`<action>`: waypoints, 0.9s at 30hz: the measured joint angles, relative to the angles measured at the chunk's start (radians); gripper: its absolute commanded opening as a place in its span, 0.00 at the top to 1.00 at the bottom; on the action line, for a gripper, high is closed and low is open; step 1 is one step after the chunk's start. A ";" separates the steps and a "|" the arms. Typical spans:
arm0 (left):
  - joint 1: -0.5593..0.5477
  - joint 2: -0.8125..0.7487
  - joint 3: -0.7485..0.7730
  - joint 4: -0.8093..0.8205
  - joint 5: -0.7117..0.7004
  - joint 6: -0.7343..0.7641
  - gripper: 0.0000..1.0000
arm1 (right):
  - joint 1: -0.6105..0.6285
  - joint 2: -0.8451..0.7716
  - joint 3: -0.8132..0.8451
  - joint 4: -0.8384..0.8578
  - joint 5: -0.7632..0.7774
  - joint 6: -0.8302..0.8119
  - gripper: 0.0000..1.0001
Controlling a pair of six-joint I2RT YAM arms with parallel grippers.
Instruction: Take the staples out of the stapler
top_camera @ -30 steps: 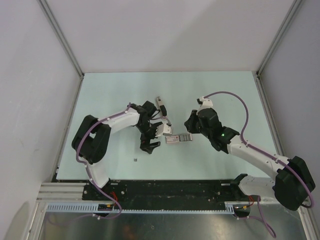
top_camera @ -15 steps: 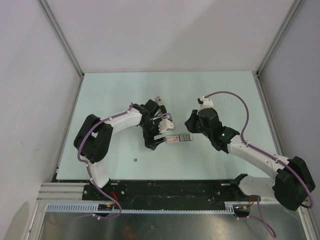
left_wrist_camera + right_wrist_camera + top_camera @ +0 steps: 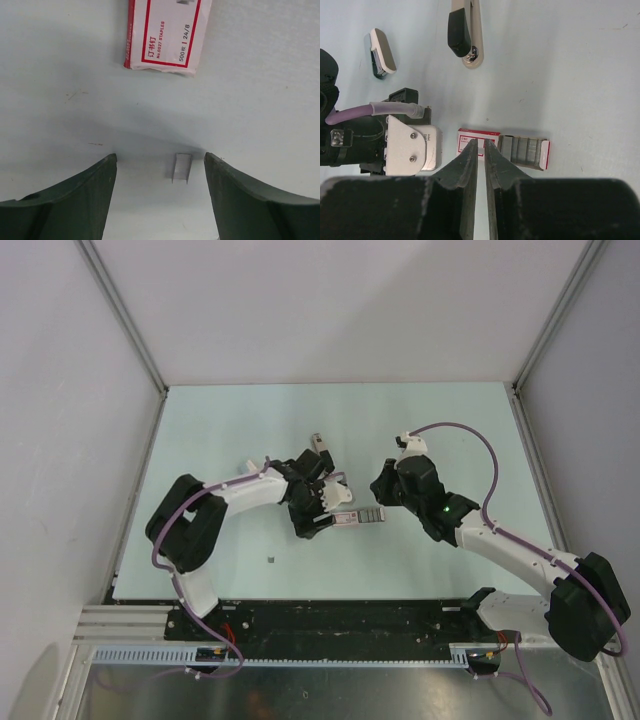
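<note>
The stapler (image 3: pixel 465 30), slim and pale beige with a dark part, lies on the table beyond the staple box; in the top view it (image 3: pixel 320 448) lies behind the left gripper. My left gripper (image 3: pixel 160 157) is open and low over the table, with a short grey strip of staples (image 3: pixel 182 167) lying between its fingers, nearer the right one and touching neither. In the top view the left gripper (image 3: pixel 318 518) sits just left of the box. My right gripper (image 3: pixel 481 145) is shut and empty, its tips over the box's sleeve.
The staple box has a red-and-white sleeve (image 3: pixel 472 140) and a pulled-out tray of grey staple strips (image 3: pixel 525 151); it also shows in the top view (image 3: pixel 357 517). A small beige-and-dark piece (image 3: pixel 381 52) lies at the far left. A tiny dark bit (image 3: pixel 272 560) lies near the front.
My left gripper has moved only a little and is now low over the staple strip. The right arm has barely moved.
</note>
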 measured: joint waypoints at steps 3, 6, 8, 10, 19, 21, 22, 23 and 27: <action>-0.005 -0.018 -0.027 0.029 -0.017 -0.017 0.28 | 0.000 0.000 0.000 0.000 0.000 0.000 0.86; -0.011 -0.042 -0.061 0.055 -0.039 -0.027 0.32 | 0.000 0.000 0.000 0.000 0.001 0.000 0.88; -0.017 -0.057 -0.080 0.064 -0.043 -0.035 0.33 | 0.000 0.000 0.000 0.000 0.001 0.000 0.88; -0.025 -0.069 -0.095 0.071 -0.051 -0.042 0.36 | 0.000 0.000 0.000 0.000 0.001 0.000 0.89; -0.063 -0.084 -0.112 0.069 -0.077 -0.042 0.55 | 0.000 -0.002 0.000 -0.001 0.006 0.000 0.93; -0.070 -0.084 -0.113 0.066 -0.077 -0.042 0.59 | 0.000 -0.005 0.000 -0.001 0.008 0.000 0.93; -0.072 -0.085 -0.114 0.065 -0.078 -0.042 0.61 | 0.000 -0.006 0.000 -0.001 0.008 0.000 0.93; -0.074 -0.086 -0.116 0.065 -0.077 -0.042 0.64 | 0.000 -0.008 0.000 -0.001 0.009 0.000 0.93; -0.079 -0.094 -0.125 0.068 -0.078 -0.041 0.71 | 0.000 -0.011 0.000 -0.001 0.013 0.000 0.93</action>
